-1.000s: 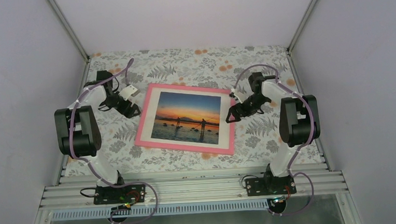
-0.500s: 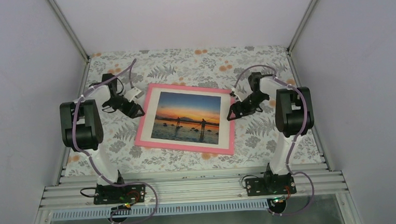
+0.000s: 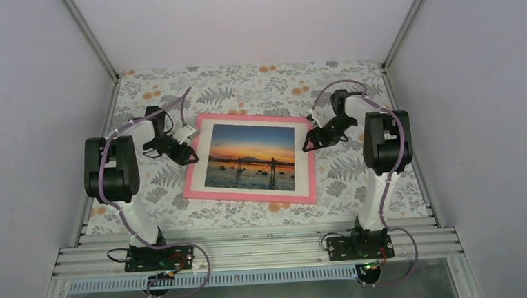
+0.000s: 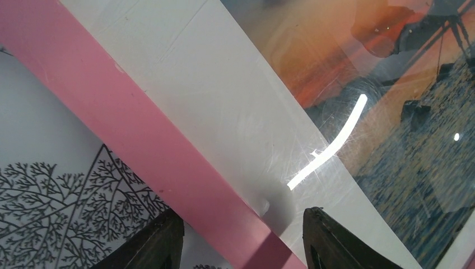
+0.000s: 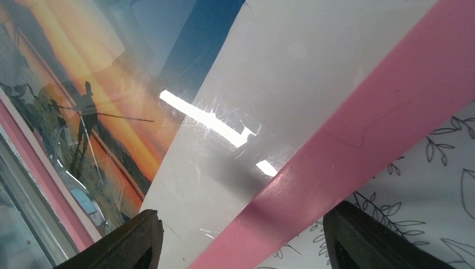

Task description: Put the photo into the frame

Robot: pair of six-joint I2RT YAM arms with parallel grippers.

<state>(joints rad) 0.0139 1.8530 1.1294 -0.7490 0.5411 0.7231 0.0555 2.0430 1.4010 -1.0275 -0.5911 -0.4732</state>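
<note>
Both left fingers [image 4: 159,241], right fingers [image 5: 358,235] parted astride frame [image 4: 112,106]; fern-print cloth [image 3: 243,81], pale walls [image 3: 30,101].

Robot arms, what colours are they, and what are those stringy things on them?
Both the left arm and right arm are white with chunky black joints. Thin purple cables loop along them. They stand on black bases, and their fingers are dark and pointed.
</note>
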